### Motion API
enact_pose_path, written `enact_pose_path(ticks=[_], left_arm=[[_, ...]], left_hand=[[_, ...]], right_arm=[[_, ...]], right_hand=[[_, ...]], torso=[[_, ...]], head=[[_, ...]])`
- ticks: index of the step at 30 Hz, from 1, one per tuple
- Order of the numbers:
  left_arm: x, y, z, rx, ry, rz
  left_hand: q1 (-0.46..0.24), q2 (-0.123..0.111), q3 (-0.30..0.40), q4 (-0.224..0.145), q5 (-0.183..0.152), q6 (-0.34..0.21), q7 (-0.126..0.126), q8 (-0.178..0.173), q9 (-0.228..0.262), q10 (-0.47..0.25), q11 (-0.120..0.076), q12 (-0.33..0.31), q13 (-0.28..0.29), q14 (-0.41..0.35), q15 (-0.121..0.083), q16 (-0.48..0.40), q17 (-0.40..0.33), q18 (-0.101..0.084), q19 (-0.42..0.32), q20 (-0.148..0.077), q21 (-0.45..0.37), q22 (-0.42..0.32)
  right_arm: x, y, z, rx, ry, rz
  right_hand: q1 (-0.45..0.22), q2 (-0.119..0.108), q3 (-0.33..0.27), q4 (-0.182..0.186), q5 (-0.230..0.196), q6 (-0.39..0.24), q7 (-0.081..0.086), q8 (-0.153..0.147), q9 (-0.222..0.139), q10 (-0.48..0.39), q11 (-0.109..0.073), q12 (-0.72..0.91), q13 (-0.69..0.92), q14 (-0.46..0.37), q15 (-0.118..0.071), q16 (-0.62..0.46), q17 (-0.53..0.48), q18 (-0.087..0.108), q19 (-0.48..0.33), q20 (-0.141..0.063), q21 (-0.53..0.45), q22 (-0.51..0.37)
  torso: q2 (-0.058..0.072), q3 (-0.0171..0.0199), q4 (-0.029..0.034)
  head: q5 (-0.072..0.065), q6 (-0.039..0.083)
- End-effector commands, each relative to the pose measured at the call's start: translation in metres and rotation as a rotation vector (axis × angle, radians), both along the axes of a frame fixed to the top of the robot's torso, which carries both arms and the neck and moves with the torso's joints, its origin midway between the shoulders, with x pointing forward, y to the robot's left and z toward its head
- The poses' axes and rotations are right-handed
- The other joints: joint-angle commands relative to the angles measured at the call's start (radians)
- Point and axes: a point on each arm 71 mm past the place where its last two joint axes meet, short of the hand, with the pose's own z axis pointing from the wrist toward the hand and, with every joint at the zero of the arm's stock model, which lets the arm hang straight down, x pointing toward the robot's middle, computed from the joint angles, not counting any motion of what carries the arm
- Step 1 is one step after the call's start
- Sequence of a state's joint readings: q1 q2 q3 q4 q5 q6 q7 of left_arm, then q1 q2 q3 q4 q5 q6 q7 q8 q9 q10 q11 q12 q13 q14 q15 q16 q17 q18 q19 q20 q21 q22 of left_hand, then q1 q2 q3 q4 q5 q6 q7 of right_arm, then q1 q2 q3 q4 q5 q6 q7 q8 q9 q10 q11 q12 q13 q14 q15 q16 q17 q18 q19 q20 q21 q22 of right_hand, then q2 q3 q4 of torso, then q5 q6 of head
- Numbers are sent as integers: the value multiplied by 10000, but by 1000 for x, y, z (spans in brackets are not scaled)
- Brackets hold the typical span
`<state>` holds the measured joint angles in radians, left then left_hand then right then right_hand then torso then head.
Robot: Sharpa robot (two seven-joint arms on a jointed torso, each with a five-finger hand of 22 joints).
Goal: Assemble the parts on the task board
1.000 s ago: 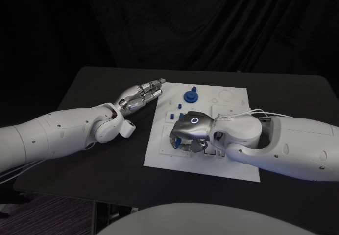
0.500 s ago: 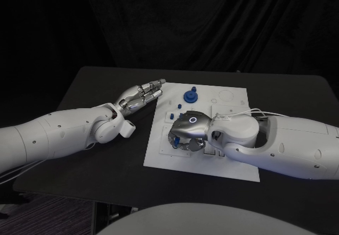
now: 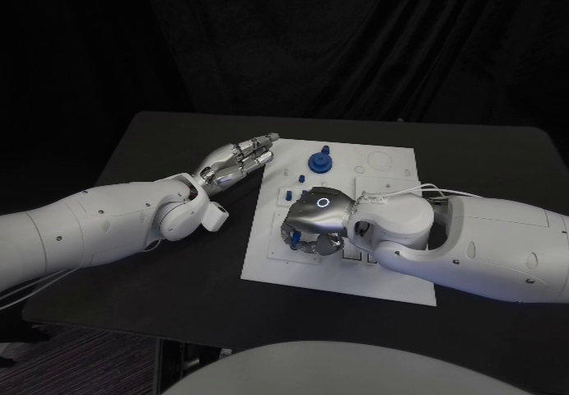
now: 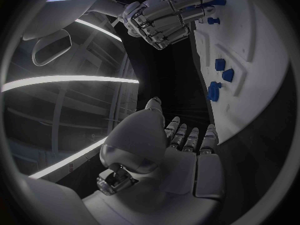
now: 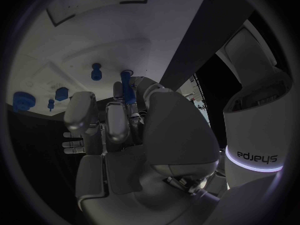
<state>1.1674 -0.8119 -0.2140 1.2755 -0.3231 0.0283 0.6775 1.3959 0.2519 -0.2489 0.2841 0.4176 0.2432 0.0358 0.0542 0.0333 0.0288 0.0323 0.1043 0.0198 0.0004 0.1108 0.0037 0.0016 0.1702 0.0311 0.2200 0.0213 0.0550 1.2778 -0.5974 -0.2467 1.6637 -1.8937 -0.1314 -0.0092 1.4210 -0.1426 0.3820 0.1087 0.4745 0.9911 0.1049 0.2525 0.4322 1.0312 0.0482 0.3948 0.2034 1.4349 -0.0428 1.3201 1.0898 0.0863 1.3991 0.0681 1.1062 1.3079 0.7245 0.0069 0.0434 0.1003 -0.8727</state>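
Note:
The white task board (image 3: 391, 177) lies in the middle of the black table. My right hand (image 3: 314, 220) hangs low over the board's near left part with its fingers curled in. It pinches a small blue part (image 5: 128, 92) between thumb and fingers, and a bit of that part (image 3: 294, 239) peeks out under the hand. My left hand (image 3: 238, 158) lies flat with fingers stretched out at the board's far left edge and holds nothing. A larger blue knobbed part (image 3: 319, 160) stands at the board's far side. Small blue parts (image 3: 289, 195) sit near the left edge.
Several small blue parts (image 4: 219, 70) sit in the board (image 4: 250, 50) close to my left hand (image 4: 181, 140), with my right hand (image 4: 165, 15) beyond them. A blue peg (image 5: 95, 71) stands on the board (image 5: 94, 30). White cables (image 3: 409, 191) loop over my right wrist.
My right hand has hardly moved over the board. The left hand has not moved.

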Motion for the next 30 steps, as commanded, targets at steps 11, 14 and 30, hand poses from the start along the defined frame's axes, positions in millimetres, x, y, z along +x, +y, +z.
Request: enact_pose_path(ticks=[11,14,30], left_arm=[[-1,-2,0,-263,-140,-205],[-1,-2,0,-258,-126,-208],[-1,-1,-1,-244,-75,-219]], left_hand=[[113,37,100,-3,65,59,9,42,15,67,57,42,13,-4,6,-37,-16,75,21,-10,39,-13],[130,47,111,-8,73,71,14,44,16,87,119,84,21,-4,6,-37,-16,75,22,-9,40,-12],[162,67,132,-11,96,95,20,47,18,141,258,179,39,-4,11,-37,-16,78,34,-5,48,-3]], right_arm=[[-2,0,-1,34,-58,-22],[-2,0,-1,-15,-46,-60],[0,-3,-3,-153,-25,-259]], right_hand=[[-76,-72,66,-1,-28,51,-9,-37,-1,102,14,17,23,-100,7,-49,-35,44,-68,-14,-39,1437],[-76,-73,66,-2,-28,51,-10,-38,-1,104,13,18,24,-102,8,-52,-40,46,-73,-14,-53,1433],[-99,-112,166,-56,-17,-75,-3,-262,-81,-205,67,-154,48,-256,34,-239,-311,94,-223,0,-354,1361]], torso=[[1,9,-9],[1,10,-12],[-1,12,-6]], head=[[-16,1],[-15,1],[-11,1]])
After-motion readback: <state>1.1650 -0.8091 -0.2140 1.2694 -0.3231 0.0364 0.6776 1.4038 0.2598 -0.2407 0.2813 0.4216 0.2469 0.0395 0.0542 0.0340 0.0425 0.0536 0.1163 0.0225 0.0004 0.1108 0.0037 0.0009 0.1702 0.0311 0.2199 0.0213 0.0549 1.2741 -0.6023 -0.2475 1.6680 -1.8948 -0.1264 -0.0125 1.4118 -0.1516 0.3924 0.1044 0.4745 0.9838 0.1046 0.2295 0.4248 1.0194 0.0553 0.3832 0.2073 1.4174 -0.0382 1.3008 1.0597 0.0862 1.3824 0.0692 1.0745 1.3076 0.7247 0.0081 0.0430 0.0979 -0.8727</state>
